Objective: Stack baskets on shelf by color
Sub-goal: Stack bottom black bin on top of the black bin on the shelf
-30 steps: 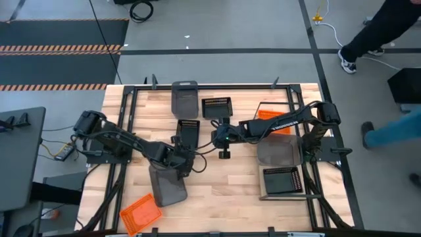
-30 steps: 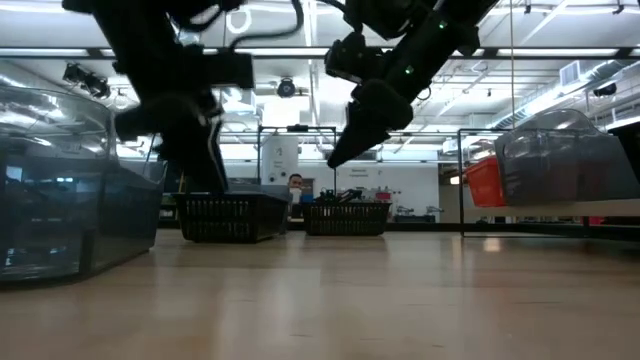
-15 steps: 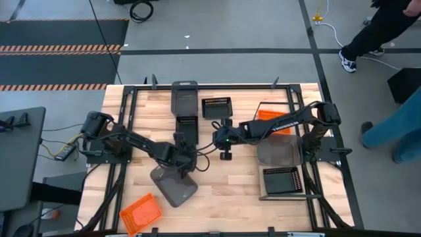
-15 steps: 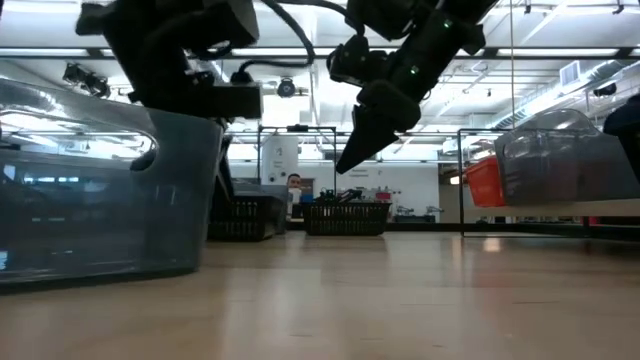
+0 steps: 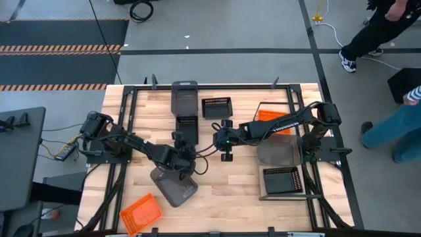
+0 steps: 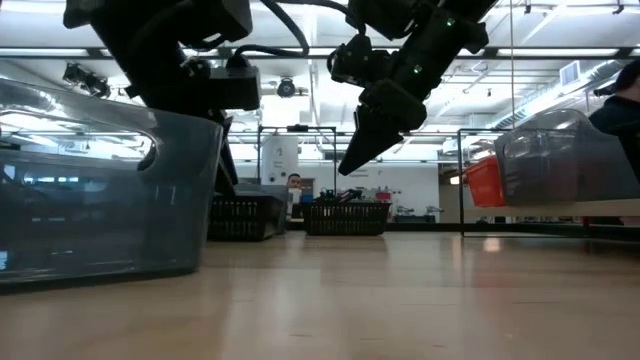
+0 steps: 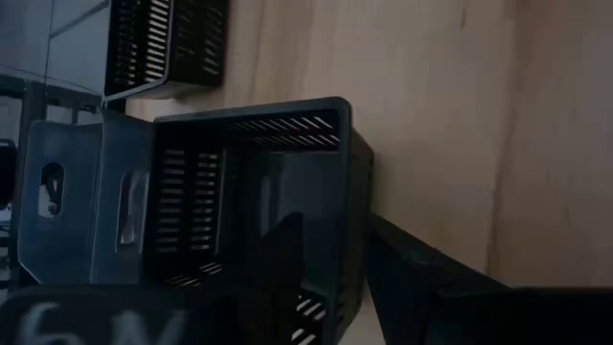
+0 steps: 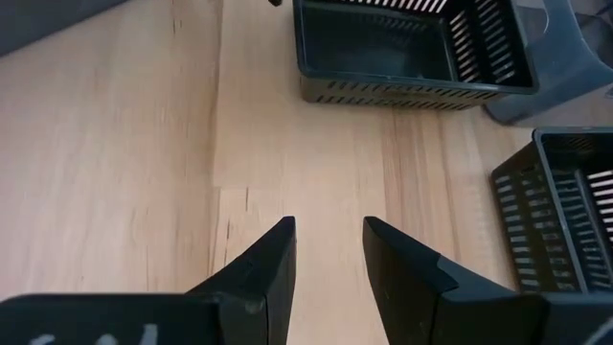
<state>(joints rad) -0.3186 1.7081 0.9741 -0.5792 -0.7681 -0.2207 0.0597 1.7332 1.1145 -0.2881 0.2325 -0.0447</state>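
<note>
The shelf (image 5: 283, 196) stands on the right part of the worktop (image 5: 237, 191), and as far as the high view shows it carries three baskets in a row, one of each colour: a black slatted basket (image 5: 283, 180) at the near end, a dark grey basket (image 5: 279, 151) in the middle, and an orange basket (image 5: 268, 117) at the far end, partly under the right arm. So I judge that each colour has its first basket in place, and the stacking on top of them is not yet done.

Five baskets lie loose on the worktop. A second grey basket (image 5: 174, 187) sits near the middle front, with a loose orange basket (image 5: 141, 212) near it at the front left corner. A second black basket (image 5: 187, 129) lies at the centre, a third black basket (image 5: 217, 107) behind it to the right, and a third grey basket (image 5: 184, 99) at the far edge. I can find only two orange ones; a third is not visible to me.

The left end effector (image 5: 181, 158) is low between the central black basket and the front grey basket, very close to both. It holds neither of them.

The right end effector (image 8: 326, 225) hangs over bare worktop just right of the central black basket, its jaws a narrow gap apart and holding nothing.

A person's legs (image 5: 388, 128) show on the floor beyond the right side
</note>
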